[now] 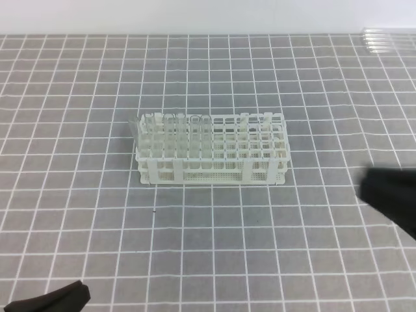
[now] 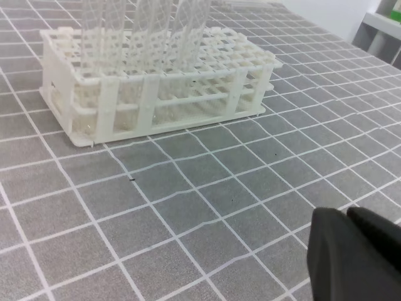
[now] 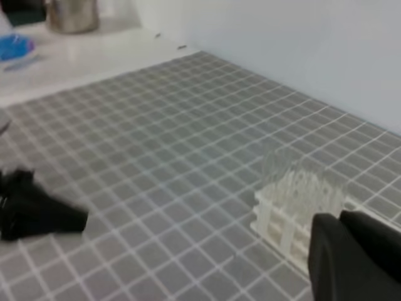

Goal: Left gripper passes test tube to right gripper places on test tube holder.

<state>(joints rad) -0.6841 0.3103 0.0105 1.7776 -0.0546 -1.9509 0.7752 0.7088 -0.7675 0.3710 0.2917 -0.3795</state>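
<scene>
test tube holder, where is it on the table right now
The test tube holder stands mid-table on the grid cloth in the high view, tubes filling its left half, well clear of both grippers.

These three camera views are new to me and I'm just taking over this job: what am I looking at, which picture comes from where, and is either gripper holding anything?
It is a two-armed robot working over a grey gridded cloth. The wide picture looks down from above; the other two come from cameras mounted on each wrist.

In the middle stands the test tube holder, a white rack with square holes. Clear tubes stand in its left part.

The left gripper shows as a dark shape at the overhead view's bottom left; in its own wrist view it is the black mass at lower right. The right gripper sits at the right edge.

Both grippers are shut, and I can see no tube in either. More clear tubes lie at the top right corner.
</scene>
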